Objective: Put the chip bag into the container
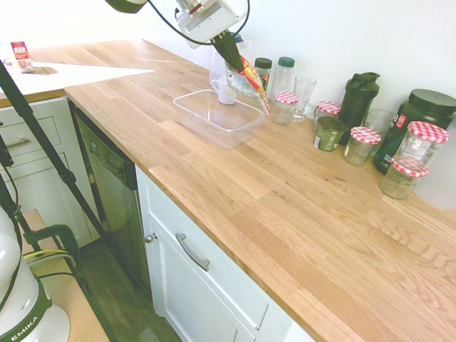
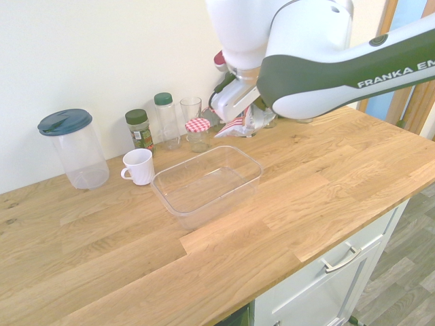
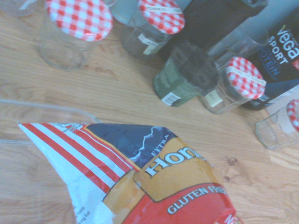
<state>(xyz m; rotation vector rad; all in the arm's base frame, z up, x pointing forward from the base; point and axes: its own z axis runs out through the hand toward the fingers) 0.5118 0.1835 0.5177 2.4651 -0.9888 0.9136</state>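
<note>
My gripper is shut on the chip bag, a crinkled red bag with red-white stripes that hangs down slanted from the fingers. The bag's lower end hovers just above the far corner of the container, a shallow clear plastic tub that sits empty on the wooden counter. In the second exterior view the chip bag shows behind the container, partly hidden under the arm. In the wrist view the chip bag fills the lower part, and a stretch of the container rim shows beside it.
A white cup stands just behind the tub, and a tall clear pitcher beyond it. Spice jars, a glass and jars with red-checked lids line the wall, along with a dark shaker and a protein tub.
</note>
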